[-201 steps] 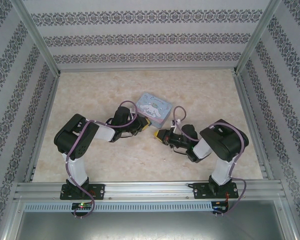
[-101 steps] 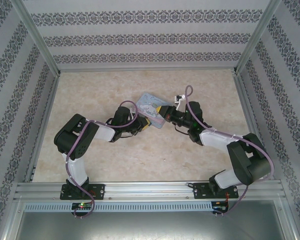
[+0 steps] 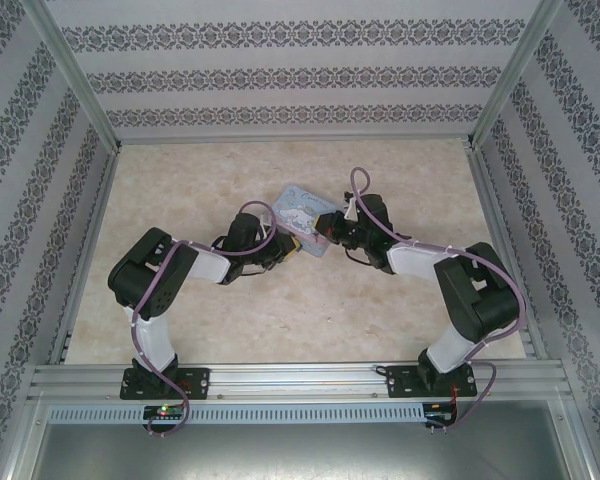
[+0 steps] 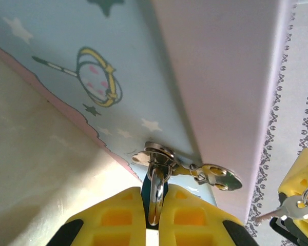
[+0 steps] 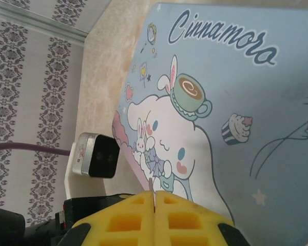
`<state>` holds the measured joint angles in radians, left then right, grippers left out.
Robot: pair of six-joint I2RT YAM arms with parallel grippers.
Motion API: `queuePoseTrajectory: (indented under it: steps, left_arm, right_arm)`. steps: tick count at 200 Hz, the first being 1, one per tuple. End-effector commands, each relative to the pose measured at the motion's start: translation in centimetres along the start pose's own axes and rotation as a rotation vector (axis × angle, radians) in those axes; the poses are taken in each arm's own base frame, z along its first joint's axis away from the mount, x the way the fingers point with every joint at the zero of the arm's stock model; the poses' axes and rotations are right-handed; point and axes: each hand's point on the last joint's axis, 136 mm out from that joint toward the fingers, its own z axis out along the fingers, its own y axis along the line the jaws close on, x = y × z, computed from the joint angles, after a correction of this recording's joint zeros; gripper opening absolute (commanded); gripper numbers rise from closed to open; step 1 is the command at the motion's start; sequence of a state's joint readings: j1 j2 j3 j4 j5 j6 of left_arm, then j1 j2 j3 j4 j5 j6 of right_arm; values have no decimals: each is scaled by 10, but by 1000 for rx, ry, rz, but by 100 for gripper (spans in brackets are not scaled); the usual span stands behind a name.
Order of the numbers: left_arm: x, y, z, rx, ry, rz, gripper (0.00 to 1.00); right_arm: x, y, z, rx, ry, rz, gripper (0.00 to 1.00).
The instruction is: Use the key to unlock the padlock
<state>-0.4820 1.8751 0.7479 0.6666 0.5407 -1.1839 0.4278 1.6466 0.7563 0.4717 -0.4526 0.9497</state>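
The padlock [image 4: 143,188] is tiny, with a blue body and a silvery shackle [image 4: 156,193] hooked through the hasp [image 4: 159,151] on the pale blue tin box [image 4: 118,61]. My left gripper [image 4: 154,196] is shut on the padlock at the box's near left side [image 3: 292,246]. My right gripper [image 5: 154,198] is shut on the key [image 5: 153,190], whose thin blade pokes out edge-on over the cartoon lid [image 5: 236,113]. In the left wrist view the key [image 4: 277,211] hangs off the right gripper [image 4: 297,202], well right of the padlock. Seen from above, the right gripper [image 3: 327,226] sits over the box [image 3: 302,213].
The box lies mid-table on the beige marbled surface [image 3: 220,180]. Patterned walls [image 3: 280,70] close in the back and sides. The left wrist camera housing [image 5: 95,155] is close beside the right gripper. A metal rail [image 3: 300,378] runs along the near edge.
The right arm swung from in front of the box up to its right side, then pulled its elbow in; its gripper now hovers over the lid. The left arm stayed put.
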Motion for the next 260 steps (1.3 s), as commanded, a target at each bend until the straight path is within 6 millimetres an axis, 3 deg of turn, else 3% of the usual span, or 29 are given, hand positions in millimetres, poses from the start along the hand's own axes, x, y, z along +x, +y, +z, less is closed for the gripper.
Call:
queuePoseTrajectory:
  steps: [1,26,60,150,260]
  left_arm:
    - [-10,5,1,6,-46,28,0]
    - [-12,8,4,13,-54,24,0]
    - [-15,10,6,13,-68,24,11]
    - [-23,12,8,40,-124,31,28]
    - [-35,-6,6,125,-212,126,29]
  right_arm:
    - [-1,-5,6,10,0,18,0]
    - [1,-10,8,18,7,26,0]
    - [3,-16,11,27,12,38,0]
    - [6,-23,16,38,22,54,0]
    - [7,-25,20,35,29,67,0]
